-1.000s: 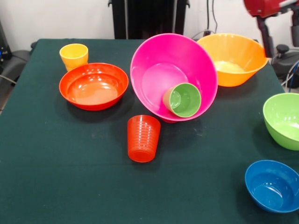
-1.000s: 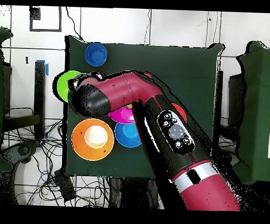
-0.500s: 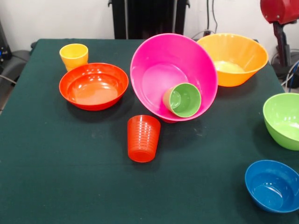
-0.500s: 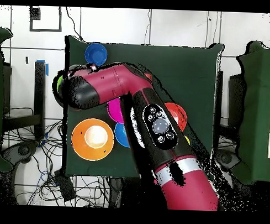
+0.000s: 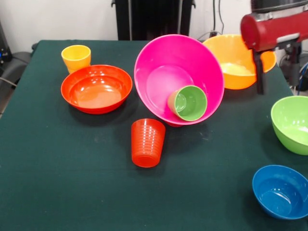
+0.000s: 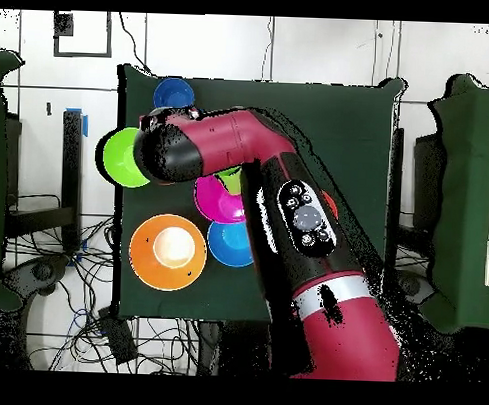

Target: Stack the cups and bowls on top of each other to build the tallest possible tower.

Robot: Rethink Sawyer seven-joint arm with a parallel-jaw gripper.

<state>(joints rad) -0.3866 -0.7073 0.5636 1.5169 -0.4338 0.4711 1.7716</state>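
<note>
The large pink bowl [image 5: 166,72] is tipped on its side mid-table, its mouth facing the front camera. The light green cup [image 5: 188,102] lies inside it. From above, this pink bowl [image 6: 217,200] touches a medium blue bowl [image 6: 230,245]. The ribbed orange-red cup [image 5: 147,143] stands alone in front. The yellow cup [image 5: 76,57] stands behind the red-orange bowl [image 5: 96,89]. My red arm [image 5: 274,28] hangs in front of the yellow-orange bowl [image 5: 236,60]. Of the gripper [image 5: 260,77] only a dark piece below the arm shows, clear of every cup and bowl.
At the table's right edge a lime green bowl [image 5: 291,124] sits behind a blue bowl [image 5: 280,191]. In the overhead view the arm [image 6: 288,222] covers much of the table's middle. Cables and a dark stand lie beyond the table's edges.
The red arm has swung lower and leftward into the front view, now hiding part of the yellow-orange bowl's right side. No cup or bowl has moved.
</note>
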